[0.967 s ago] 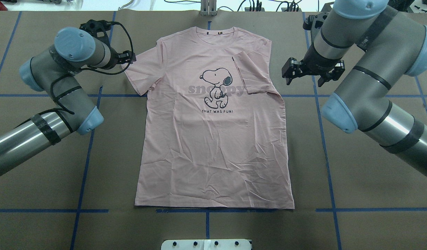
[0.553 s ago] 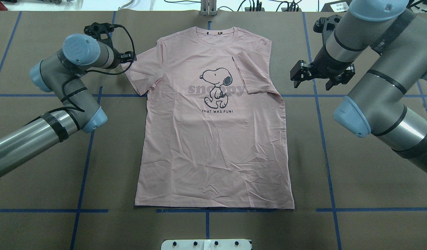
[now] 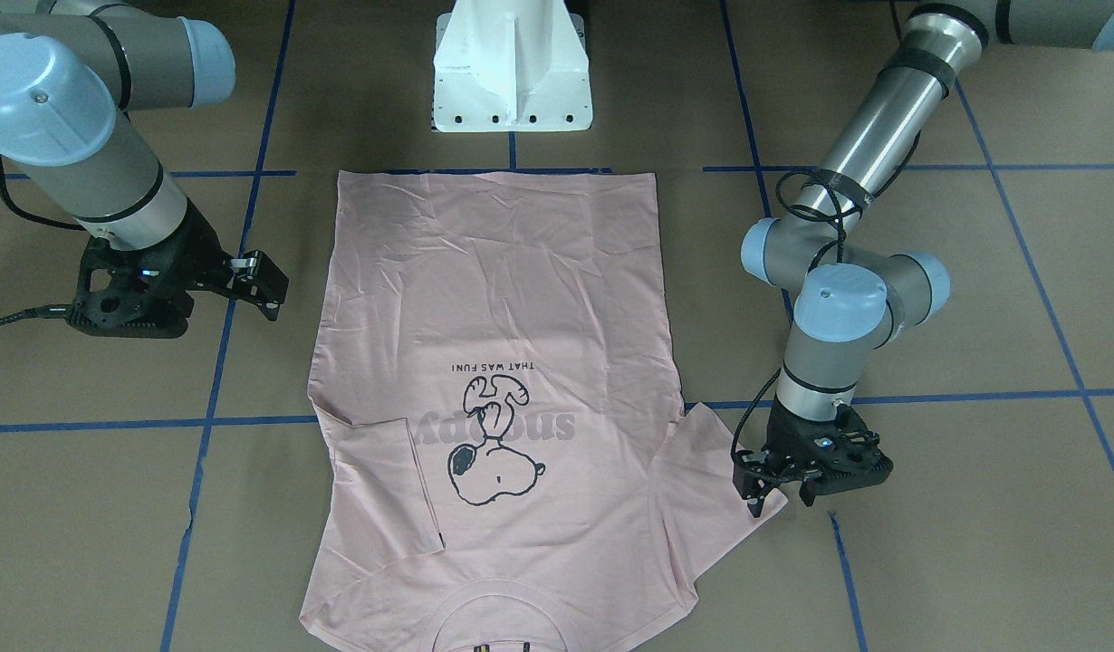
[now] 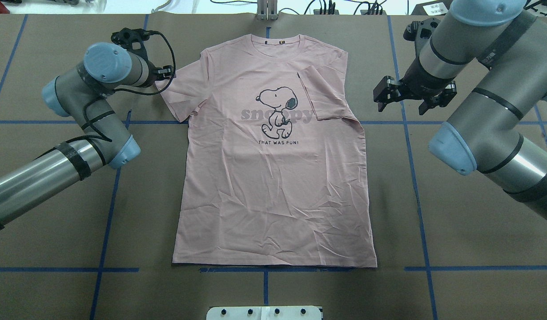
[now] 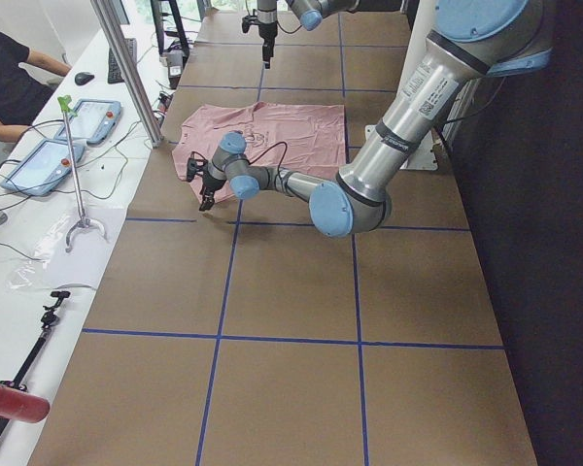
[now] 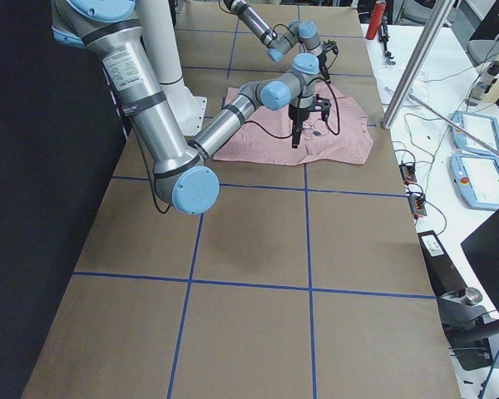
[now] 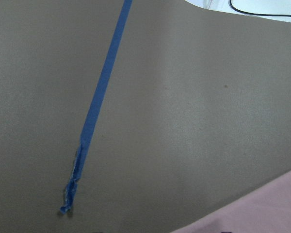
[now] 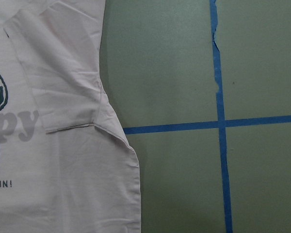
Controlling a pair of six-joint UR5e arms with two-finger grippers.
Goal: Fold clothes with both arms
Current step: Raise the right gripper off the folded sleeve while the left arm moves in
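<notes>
The clothes are one pale pink T-shirt (image 4: 273, 178) lying flat, print side up, with its collar at the far edge of the table. One sleeve (image 4: 324, 93) is folded inward over the chest, and the other sleeve (image 4: 184, 93) lies spread out. My left gripper (image 3: 778, 498) is open and low at the outer corner of the spread sleeve, one fingertip (image 3: 753, 503) touching its edge. In the overhead view the wrist mostly hides the left gripper (image 4: 166, 71). My right gripper (image 4: 407, 106) hangs open above bare table, clear of the folded side. The right wrist view shows the folded sleeve (image 8: 63, 92).
Blue tape lines (image 4: 416, 178) cross the brown paper table cover. The white pedestal base (image 3: 512, 72) stands at the shirt's hem side. A side bench with tablets (image 5: 87, 121), a metal pole (image 5: 126, 68) and a person (image 5: 10, 78) lies beyond the collar end.
The right gripper has drawn slightly away from the shirt toward the table's right side, still open. The left arm's elbow and wrist have shifted toward the shirt while its gripper stays at the sleeve.
</notes>
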